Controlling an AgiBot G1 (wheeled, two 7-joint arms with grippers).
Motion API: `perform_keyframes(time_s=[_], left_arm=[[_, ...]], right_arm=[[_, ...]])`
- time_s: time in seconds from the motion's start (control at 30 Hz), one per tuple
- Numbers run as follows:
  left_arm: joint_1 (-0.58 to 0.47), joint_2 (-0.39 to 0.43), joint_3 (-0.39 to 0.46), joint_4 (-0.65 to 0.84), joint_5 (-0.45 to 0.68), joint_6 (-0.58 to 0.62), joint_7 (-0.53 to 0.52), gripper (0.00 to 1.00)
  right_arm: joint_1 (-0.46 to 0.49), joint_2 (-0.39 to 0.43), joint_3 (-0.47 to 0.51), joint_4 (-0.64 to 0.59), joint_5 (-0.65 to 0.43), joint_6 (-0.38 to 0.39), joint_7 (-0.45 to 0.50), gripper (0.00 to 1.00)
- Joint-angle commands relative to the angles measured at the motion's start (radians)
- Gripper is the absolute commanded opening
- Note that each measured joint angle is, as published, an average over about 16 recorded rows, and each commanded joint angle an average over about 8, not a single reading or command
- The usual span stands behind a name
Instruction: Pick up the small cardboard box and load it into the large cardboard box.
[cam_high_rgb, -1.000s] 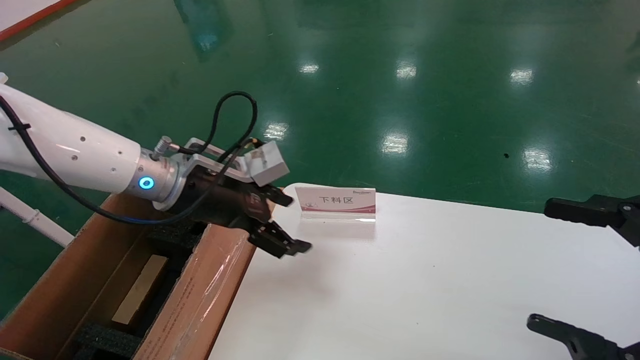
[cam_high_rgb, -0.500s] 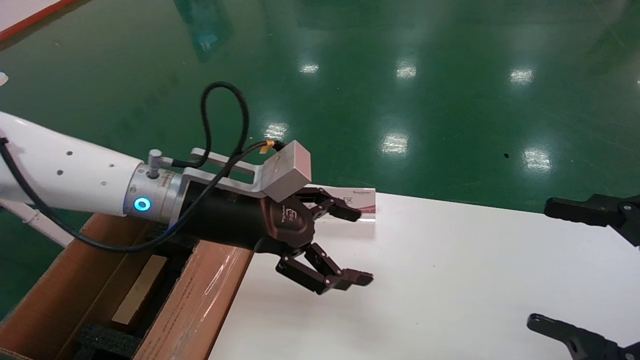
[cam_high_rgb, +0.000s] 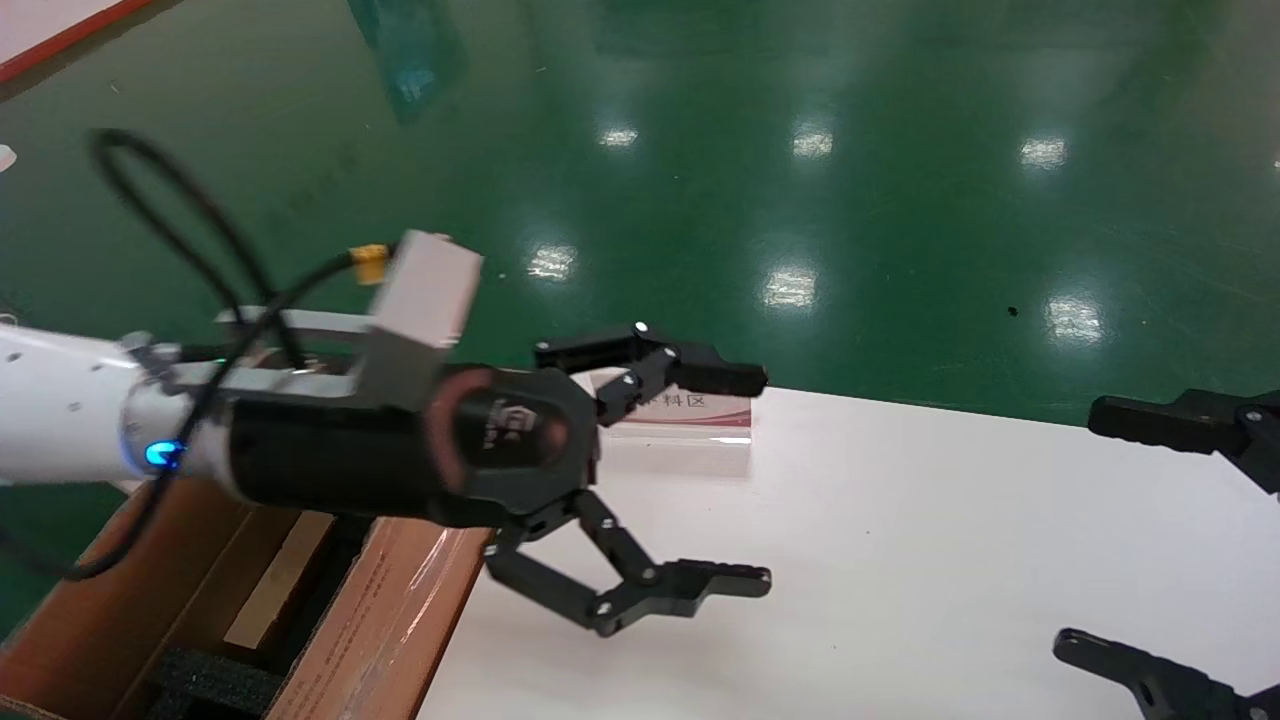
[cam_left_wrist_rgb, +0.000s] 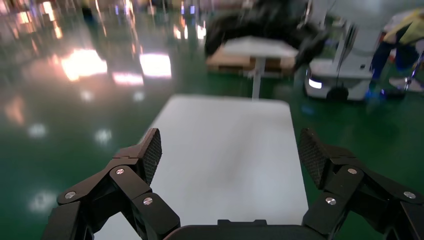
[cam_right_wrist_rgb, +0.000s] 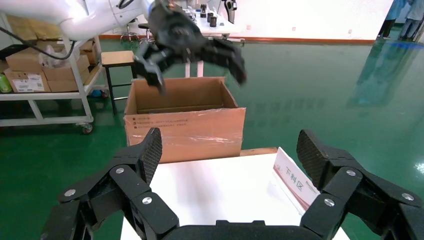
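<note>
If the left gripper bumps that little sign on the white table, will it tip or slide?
Probably tips: the sign stands upright, thin, on a narrow clear base. It looks light, so it may also skid on the smooth white table. The left gripper hangs open nearby.

My left gripper (cam_high_rgb: 700, 480) has swung out from over the large cardboard box (cam_high_rgb: 390, 610), wide open above the table (cam_high_rgb: 900, 560).

Left gripper (cam_left_wrist_rgb: 230, 155) wide open — nothing between its fingers. Textured pads (cam_left_wrist_rgb: 152, 149) face each other across gap. Beyond it, white table (cam_left_wrist_rgb: 225, 150) runs away from camera over glossy green floor (cam_left_wrist_rgb: 60, 125). Farther off — second small table (cam_left_wrist_rgb: 258, 50) and white wheeled machine (cam_left_wrist_rgb: 345, 55), both blurred.
</note>
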Motion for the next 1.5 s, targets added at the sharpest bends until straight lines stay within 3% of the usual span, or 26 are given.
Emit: perform_keyframes(time_s=[0.03, 1.5], left_arm=[[0.045, 0.004, -0.063, 0.0, -0.029, 0.022, 0.034, 1.0], [0.067, 0.006, -0.096, 0.0, -0.044, 0.034, 0.052, 1.0]], right_arm=[[0.0, 0.0, 0.001, 0.0, 0.0, 0.0, 0.0, 1.0], [-0.002, -0.002, 0.006, 0.001, -0.004, -0.002, 0.003, 1.0]])
